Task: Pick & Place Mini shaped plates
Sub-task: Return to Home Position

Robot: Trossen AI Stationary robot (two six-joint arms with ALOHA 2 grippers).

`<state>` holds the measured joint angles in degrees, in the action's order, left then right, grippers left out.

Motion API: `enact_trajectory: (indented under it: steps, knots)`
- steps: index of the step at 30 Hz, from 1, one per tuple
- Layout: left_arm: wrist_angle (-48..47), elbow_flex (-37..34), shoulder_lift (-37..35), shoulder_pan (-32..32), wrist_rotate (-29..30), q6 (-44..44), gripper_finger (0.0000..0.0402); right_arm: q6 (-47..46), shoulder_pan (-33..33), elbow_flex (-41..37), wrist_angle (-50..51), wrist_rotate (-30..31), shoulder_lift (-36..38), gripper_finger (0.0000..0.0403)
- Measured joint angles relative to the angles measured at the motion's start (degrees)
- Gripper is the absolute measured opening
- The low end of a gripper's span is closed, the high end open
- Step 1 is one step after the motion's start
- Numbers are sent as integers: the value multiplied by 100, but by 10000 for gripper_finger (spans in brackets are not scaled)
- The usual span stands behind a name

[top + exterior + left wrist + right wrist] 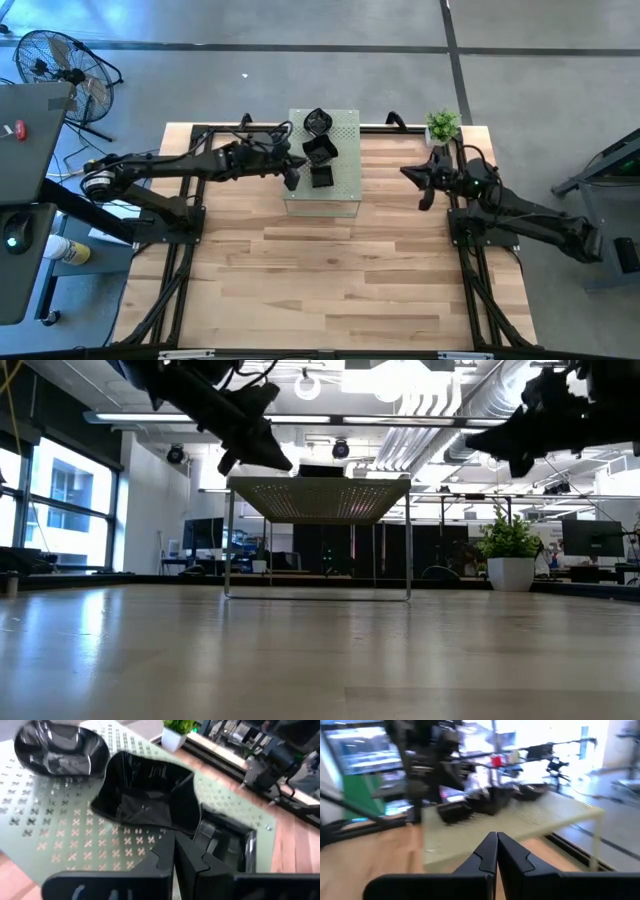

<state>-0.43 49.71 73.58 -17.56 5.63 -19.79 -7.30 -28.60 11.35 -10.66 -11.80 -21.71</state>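
Three mini shaped plates, glossy black, stand by their bases on top of a pale green perforated stand: a round one at the far side, a wavy-edged one in the middle and a square one nearest. In the left wrist view these are the round plate, the wavy-edged plate and the square plate, the last partly behind the fingers. My left gripper is shut beside the stand's left edge, holding nothing. My right gripper is shut, well right of the stand, holding nothing.
A small potted plant stands at the table's far right corner, just behind my right arm. The stand rests on thin legs, with open space beneath it. Bare wooden tabletop stretches from the stand to the near edge.
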Motion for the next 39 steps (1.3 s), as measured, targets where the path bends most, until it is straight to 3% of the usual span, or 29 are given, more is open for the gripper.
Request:
enact_trajectory:
  steps: [6,12,16,22,31,39]
  knots:
    - [351,-197,6,28,134,88,0,-375,0,-226,316,570,30,4]
    - [2602,-1411,-7,46,47,-154,0,-136,11,-382,282,287,125,3]
    - [3245,-2022,-44,44,-79,-215,0,73,11,-380,265,-136,381,2]
    - [3360,-2453,-478,44,-37,207,0,31,9,-380,431,-295,1028,5]
    - [3353,-3154,-1755,33,99,908,0,-81,9,-378,1361,-282,2168,5]
    - [3283,-4094,-3153,31,-147,903,0,-170,9,-380,1505,-567,2168,7]
